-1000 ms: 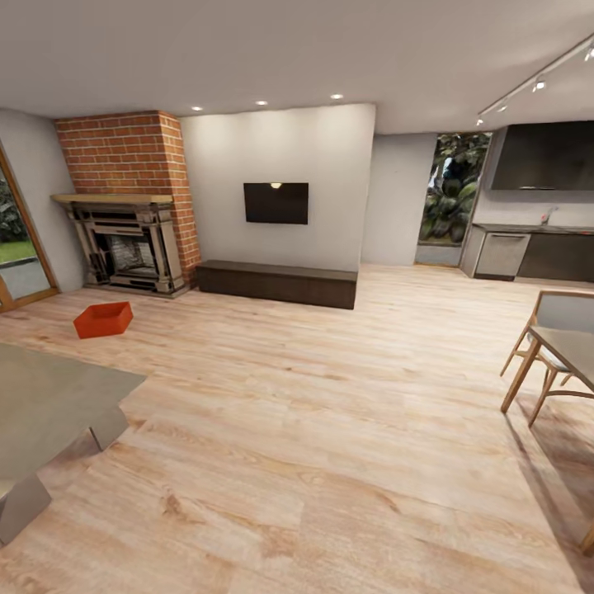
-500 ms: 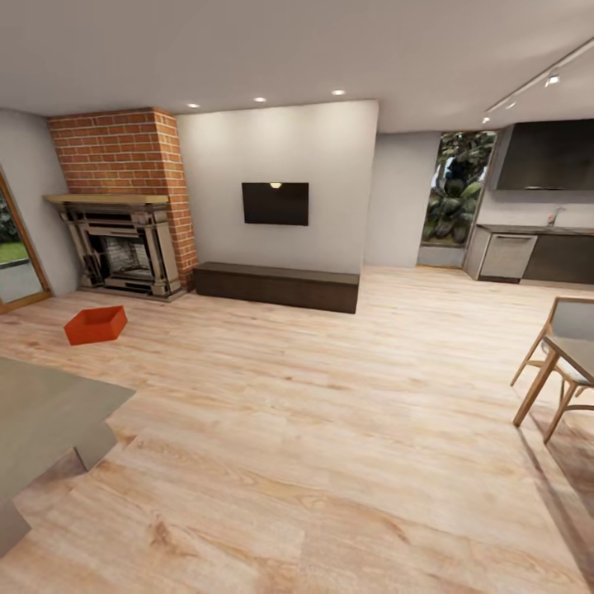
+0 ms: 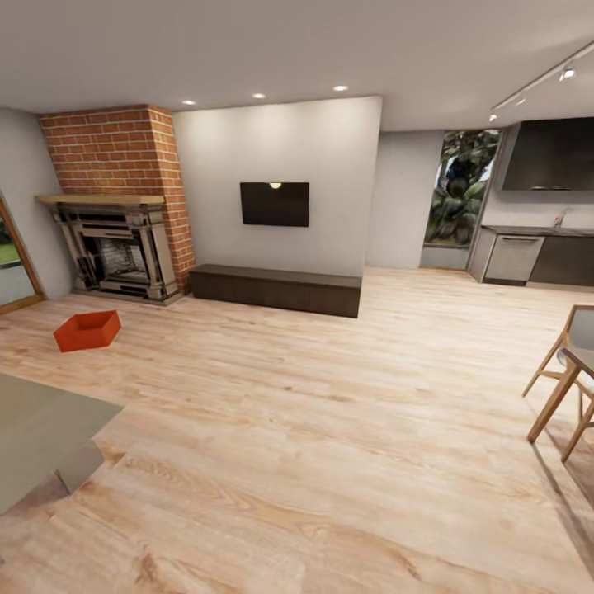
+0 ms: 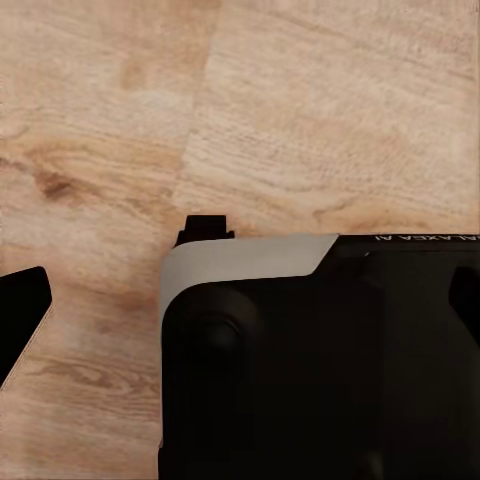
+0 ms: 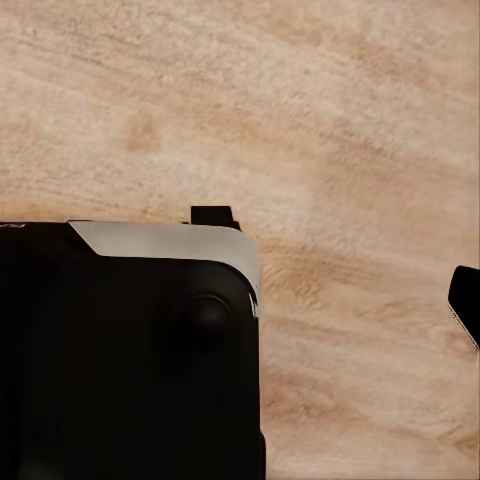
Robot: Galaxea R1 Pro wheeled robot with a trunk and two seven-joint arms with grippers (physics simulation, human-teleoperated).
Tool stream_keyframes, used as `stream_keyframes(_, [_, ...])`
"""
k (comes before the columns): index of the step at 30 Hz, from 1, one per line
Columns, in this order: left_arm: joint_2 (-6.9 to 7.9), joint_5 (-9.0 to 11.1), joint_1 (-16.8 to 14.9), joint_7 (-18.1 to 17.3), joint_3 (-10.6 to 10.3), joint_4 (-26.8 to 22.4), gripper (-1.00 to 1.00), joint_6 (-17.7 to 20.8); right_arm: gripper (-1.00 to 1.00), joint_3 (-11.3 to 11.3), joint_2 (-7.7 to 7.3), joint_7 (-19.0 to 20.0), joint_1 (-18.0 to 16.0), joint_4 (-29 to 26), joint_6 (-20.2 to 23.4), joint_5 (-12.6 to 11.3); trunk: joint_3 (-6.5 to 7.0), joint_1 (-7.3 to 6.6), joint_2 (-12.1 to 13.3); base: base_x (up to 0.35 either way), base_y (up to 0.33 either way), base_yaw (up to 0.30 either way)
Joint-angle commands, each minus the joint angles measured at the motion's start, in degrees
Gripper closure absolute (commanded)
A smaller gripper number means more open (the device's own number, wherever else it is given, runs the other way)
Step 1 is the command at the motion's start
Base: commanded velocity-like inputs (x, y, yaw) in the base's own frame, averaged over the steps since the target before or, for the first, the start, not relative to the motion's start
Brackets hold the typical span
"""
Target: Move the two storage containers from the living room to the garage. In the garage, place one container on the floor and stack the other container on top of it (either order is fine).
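Note:
One orange-red storage container (image 3: 87, 330) lies on the light wood plank floor (image 3: 313, 429) of the living room, at the left, in front of the brick fireplace (image 3: 115, 239). The second container is out of view. In the left wrist view, the left gripper (image 4: 240, 305) hangs over the planks above the robot's black base (image 4: 320, 370). Its fingers (image 4: 22, 318) are far apart with nothing between them. The right gripper (image 5: 240, 300) is likewise open and empty, one finger (image 5: 466, 300) at the picture's edge. Both are far from the container.
A grey low table (image 3: 37, 437) juts in at the near left. A dark low bench (image 3: 276, 289) stands under the wall TV (image 3: 275, 204). Wooden chairs (image 3: 565, 388) are at the right and a kitchen counter (image 3: 536, 256) at the far right. Glass doors (image 3: 12, 264) are at the left.
The whole head view has shifted as the camera moved. The container, table and chairs sit further toward the picture's edges. Nothing in the room has itself moved.

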Motion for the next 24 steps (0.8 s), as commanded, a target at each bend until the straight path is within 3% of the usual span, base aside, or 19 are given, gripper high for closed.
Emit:
stream_keyframes(1, [0.0,0.0,0.0,-0.1,0.1,0.0,-1.0,-0.1,-1.0,0.5,0.06,0.0,0.0,0.2,-0.2,-0.4,-0.07,0.04,0.0,0.321,0.0,0.0])
stream_keyframes(24, [0.0,0.0,0.0,-0.1,0.1,0.0,-1.0,-0.1,-1.0,0.5,0.06,0.0,0.0,0.2,-0.2,-0.4,-0.07,0.04,0.0,0.321,0.0,0.0])
